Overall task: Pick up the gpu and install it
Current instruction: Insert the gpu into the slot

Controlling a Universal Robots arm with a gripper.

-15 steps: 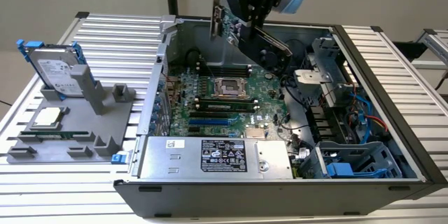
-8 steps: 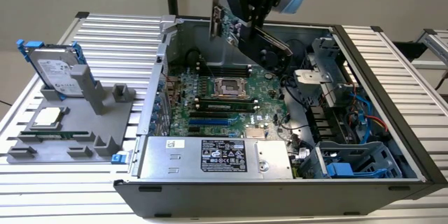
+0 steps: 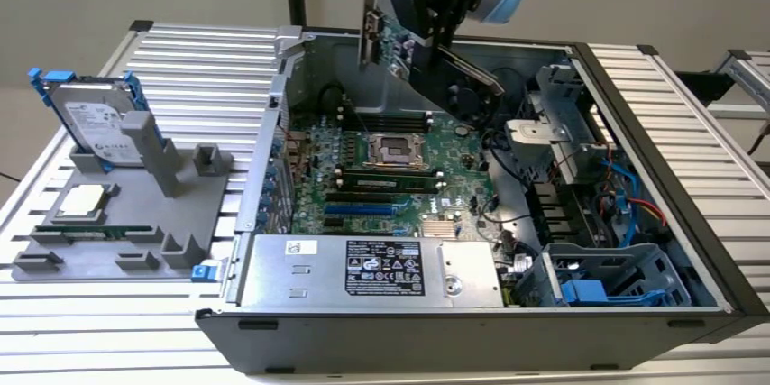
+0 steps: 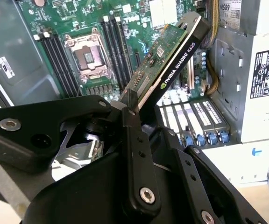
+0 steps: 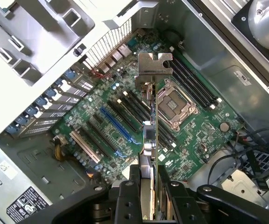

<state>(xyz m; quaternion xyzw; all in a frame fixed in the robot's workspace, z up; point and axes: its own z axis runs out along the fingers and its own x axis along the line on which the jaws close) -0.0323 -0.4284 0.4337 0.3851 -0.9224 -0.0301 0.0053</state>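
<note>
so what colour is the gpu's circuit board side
The gpu board face is green, its other face black; the second wrist view shows it best.

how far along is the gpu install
Done: pickup. The gripper is shut on the gpu, its fingers clamping one end of the card. In hand: the card hangs tilted above the motherboard inside the open case. Left: seating, as it is not yet in any slot.
</note>
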